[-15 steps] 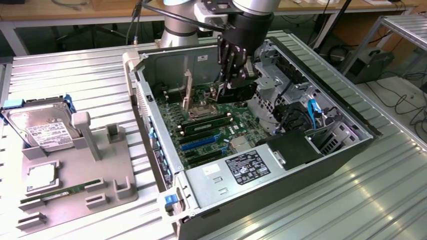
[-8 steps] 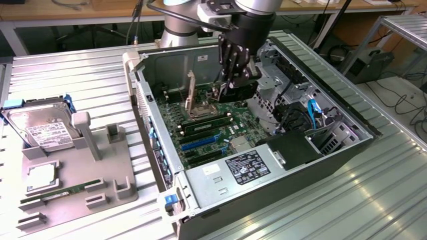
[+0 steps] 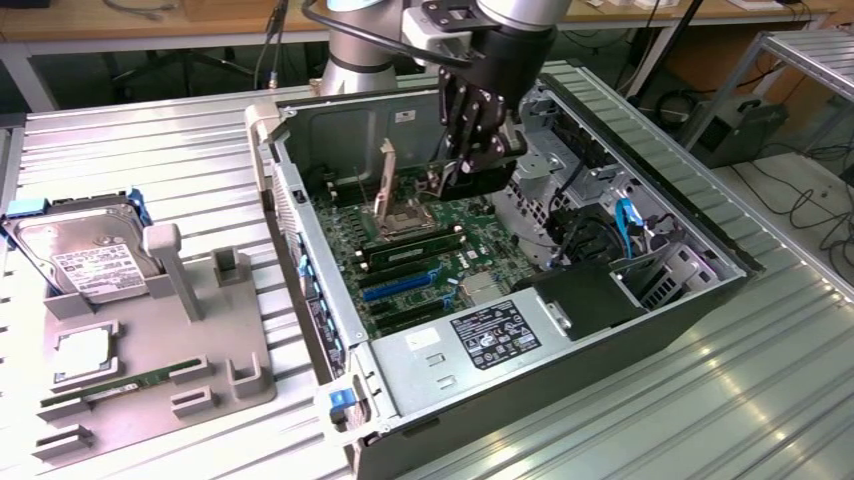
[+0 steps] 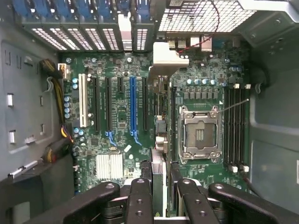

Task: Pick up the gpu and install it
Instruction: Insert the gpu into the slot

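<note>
My gripper (image 3: 475, 165) hangs inside the open computer case (image 3: 694, 300), above the motherboard (image 3: 441, 255). It is shut on the gpu (image 3: 481, 182), a slim black card held on edge. In the wrist view the gpu (image 4: 159, 163) runs edge-on from between my black fingers (image 4: 139, 196) out to its silver end bracket (image 4: 169, 57), near the case's rear slot covers. The card sits over the board between the blue expansion slot (image 4: 132, 109) and the open CPU socket (image 4: 200, 133), and I cannot tell whether it touches a slot.
Black expansion slots (image 4: 108, 107) and RAM slots (image 4: 236, 130) flank the card. The power supply (image 3: 494, 335) fills the case's near end and drive cages (image 3: 641, 250) its side. On the exterior view's left, a grey holder tray (image 3: 200, 350) carries a hard drive (image 3: 83, 255) and a RAM stick (image 3: 114, 385).
</note>
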You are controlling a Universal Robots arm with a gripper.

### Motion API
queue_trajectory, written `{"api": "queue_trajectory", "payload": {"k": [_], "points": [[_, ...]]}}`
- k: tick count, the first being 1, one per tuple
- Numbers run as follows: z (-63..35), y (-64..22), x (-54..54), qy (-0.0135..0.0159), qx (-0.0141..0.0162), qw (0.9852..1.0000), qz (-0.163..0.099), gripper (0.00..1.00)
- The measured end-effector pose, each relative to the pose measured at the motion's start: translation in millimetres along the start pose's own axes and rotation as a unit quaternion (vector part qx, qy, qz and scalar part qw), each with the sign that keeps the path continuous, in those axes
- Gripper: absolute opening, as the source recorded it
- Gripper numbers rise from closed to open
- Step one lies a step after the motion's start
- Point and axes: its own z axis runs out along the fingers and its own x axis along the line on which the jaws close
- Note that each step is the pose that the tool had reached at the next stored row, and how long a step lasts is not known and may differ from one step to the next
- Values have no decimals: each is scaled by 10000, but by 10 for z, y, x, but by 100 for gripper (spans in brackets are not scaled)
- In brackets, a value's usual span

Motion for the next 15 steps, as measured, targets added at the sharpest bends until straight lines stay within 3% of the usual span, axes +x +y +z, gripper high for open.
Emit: {"api": "queue_trajectory", "payload": {"k": [3, 6, 7, 8, 11, 15], "points": [[0, -14, 1, -5, -10, 9999, -170, 26], [1, -14, 1, -6, -3, 9998, -175, 26], [2, -15, 1, -2, 146, 9997, -184, 26], [3, -15, 0, -4, 190, 9996, -187, 26], [5, -10, 1, -6, 203, 9998, 11, 26], [72, -10, 14, -7, 204, 9998, 11, 26]]}}
